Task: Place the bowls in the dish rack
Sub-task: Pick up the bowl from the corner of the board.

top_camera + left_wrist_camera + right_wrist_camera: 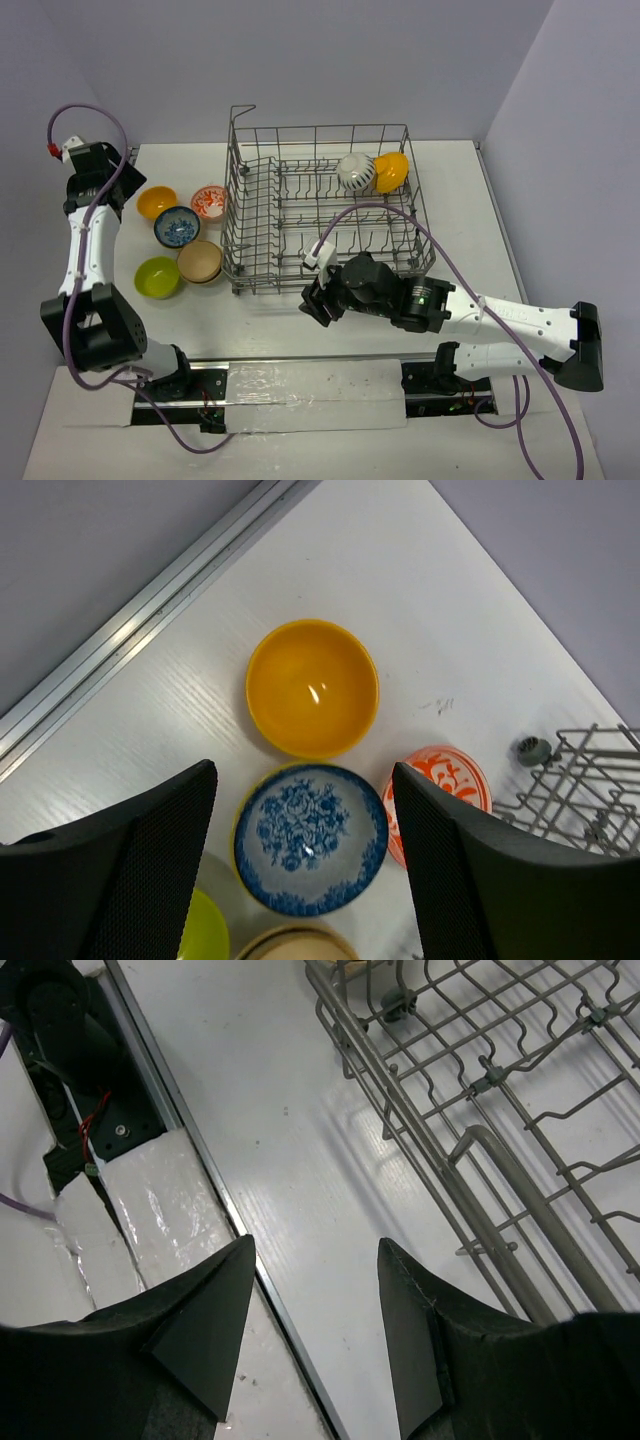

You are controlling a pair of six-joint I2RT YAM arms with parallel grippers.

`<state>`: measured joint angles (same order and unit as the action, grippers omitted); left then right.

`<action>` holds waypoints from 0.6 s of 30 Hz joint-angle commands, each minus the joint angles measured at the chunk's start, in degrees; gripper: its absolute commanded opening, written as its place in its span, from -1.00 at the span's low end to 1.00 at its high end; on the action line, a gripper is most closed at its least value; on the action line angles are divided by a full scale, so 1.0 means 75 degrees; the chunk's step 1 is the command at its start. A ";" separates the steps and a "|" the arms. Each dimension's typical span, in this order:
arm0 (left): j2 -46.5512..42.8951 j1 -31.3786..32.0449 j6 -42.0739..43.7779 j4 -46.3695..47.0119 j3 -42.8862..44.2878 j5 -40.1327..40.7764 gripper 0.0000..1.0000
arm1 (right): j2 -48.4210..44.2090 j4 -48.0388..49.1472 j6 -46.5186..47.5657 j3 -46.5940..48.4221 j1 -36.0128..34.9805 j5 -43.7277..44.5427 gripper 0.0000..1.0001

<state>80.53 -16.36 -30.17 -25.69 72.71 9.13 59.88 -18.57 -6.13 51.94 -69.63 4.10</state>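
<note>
The grey wire dish rack (233, 205) holds a white striped bowl (355, 172) and an orange-yellow bowl (391, 171) at its far right. Left of it on the table sit an orange-yellow bowl (312, 687), a red-and-white bowl (440, 778), a blue-patterned bowl (310, 838), a tan bowl (200, 262) and a lime green bowl (158, 277). My left gripper (305, 770) hangs open near the left wall, holding nothing. My right gripper (315, 1245) is open and empty over bare table by the middle of the rack's near side.
A metal rail (200, 1150) runs along the table's near edge just under my right gripper, with the arm mounts and cables beyond it. Grey walls close in the back and both sides. The rack's raised handle (243, 110) stands at its far left corner.
</note>
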 commanded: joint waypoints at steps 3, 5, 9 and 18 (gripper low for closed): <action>0.1190 -0.0314 -0.0582 0.0508 0.0781 -0.0314 0.49 | -0.0015 0.0507 -0.0167 -0.0070 -0.0092 -0.0183 0.20; 0.1786 -0.0397 -0.0699 0.0450 0.0981 -0.0268 0.47 | 0.0008 0.0553 -0.0179 -0.0094 -0.0092 -0.0218 0.20; 0.2795 -0.0432 -0.0723 0.0310 0.1577 -0.0162 0.43 | 0.0114 0.0554 -0.0190 -0.0082 -0.0103 -0.0335 0.20; 0.4203 -0.0455 -0.0782 0.0390 0.1872 -0.0291 0.03 | 0.0196 0.0542 -0.0167 -0.0082 -0.0103 -0.0301 0.21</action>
<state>111.59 -19.49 -35.46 -24.01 84.05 7.88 61.25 -17.10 -7.18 51.29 -69.93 1.87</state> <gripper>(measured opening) 0.531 0.601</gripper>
